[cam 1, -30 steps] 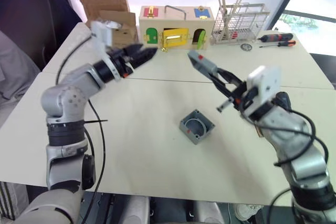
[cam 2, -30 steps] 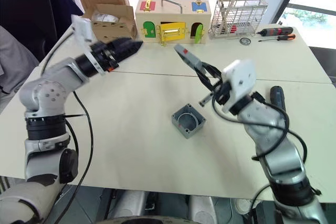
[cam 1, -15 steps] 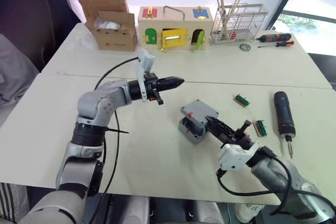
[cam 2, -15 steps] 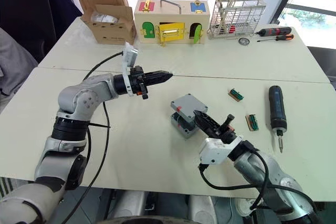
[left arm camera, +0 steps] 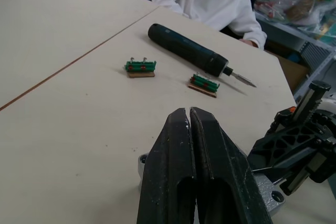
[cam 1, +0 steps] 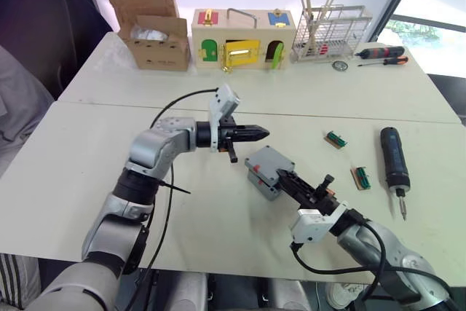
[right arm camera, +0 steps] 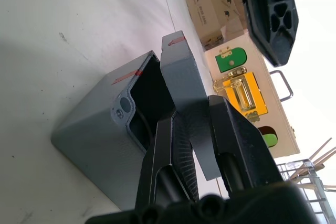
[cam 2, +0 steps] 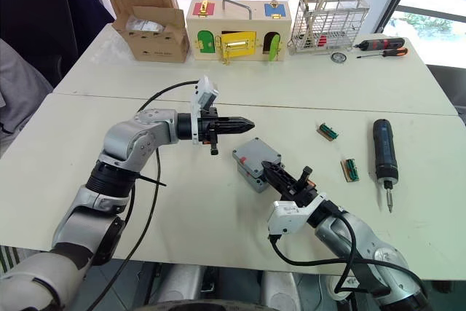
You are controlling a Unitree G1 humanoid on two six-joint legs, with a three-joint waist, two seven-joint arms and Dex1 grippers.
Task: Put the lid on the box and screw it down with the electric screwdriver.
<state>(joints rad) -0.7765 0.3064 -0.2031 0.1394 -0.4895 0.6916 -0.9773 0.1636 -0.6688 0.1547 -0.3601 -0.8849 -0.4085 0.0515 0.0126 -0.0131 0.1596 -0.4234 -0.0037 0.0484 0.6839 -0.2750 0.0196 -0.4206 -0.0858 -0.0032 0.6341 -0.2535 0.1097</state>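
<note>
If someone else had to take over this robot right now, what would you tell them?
Right gripper: shut on the lid, holding it tilted over the box, not yet seated; the box's opening still shows.
Left gripper: shut, empty, hovering just beyond the box.
Electric screwdriver: lying untouched on the table to the robot's right, beside two small green parts.
Done: lid brought to the box.
Left: seat the lid flat, fetch the driver, screw it down.

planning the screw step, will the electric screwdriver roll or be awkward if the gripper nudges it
The electric screwdriver lies flat on the table; its round black body would probably roll if pushed sideways. It looks thick and rigid, likely heavy for its size. The thin bit at its near end could swing round if only the body is nudged.
</note>
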